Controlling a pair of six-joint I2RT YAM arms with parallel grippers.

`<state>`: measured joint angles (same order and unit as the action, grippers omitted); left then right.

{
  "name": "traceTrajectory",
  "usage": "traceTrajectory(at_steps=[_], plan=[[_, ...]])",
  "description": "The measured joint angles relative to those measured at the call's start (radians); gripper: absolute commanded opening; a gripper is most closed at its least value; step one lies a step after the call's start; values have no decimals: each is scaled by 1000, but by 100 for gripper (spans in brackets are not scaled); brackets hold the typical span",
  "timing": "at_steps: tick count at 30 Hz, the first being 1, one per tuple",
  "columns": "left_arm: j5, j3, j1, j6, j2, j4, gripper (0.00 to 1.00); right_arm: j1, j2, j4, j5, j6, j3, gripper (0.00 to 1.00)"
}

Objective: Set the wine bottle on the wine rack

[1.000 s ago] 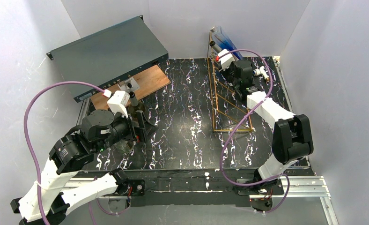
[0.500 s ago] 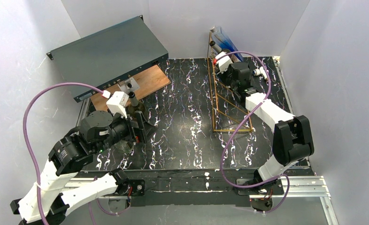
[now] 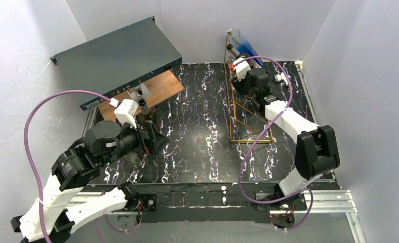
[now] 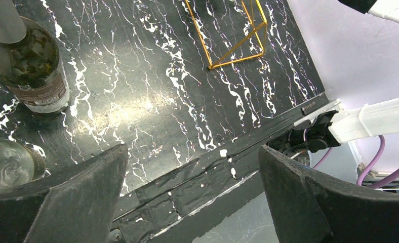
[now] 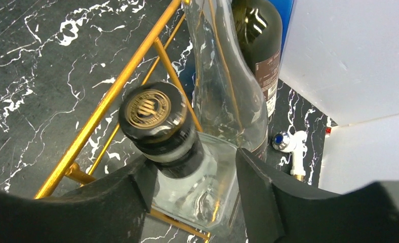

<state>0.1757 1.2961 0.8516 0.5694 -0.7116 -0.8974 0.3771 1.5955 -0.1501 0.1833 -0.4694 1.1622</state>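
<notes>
Left gripper [image 4: 192, 152], 8 o'clock on the table [image 3: 197, 152]: fingers spread wide, nothing between them. Clear glass item [image 4: 5, 164] just beside it on the near side. Dark wine bottle [image 3: 145, 112] stands upright at the gripper's 11 o'clock, not touched.

Wine rack [image 3: 243, 119] at 1 o'clock. Right gripper [image 5: 192, 164] is at the rack's far end, jaws parted either side of the capped wine bottle [image 5: 149, 114], with a gap on one side, not pinching. That bottle sits in the gold frame. A second clear bottle [image 5: 223, 91] and a dark-glass bottle [image 5: 261, 40] are just beyond it.

Grey box [image 3: 116, 58] at 11 o'clock.
</notes>
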Motion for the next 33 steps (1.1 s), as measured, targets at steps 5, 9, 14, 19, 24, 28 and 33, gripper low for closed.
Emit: traceTrajectory(at_steps=[5,9,14,19,24,28,33], plan=[[-1,-1,0,0,0,0,99,0,-14,45,-9,27,5,72],[-1,-2,0,1,0,0,99,0,-33,90,-12,51,18,74],[-2,-3,0,2,0,0,99,-2,-41,113,-21,77,52,75],[-4,-7,0,5,0,0,99,-2,-66,138,-33,103,77,76],[-5,-7,0,8,0,0,99,0,-92,174,-41,124,94,77],[-5,-7,0,8,0,0,99,10,-124,211,-41,145,95,77],[-5,-7,0,8,0,0,99,38,-160,236,-40,191,100,78]])
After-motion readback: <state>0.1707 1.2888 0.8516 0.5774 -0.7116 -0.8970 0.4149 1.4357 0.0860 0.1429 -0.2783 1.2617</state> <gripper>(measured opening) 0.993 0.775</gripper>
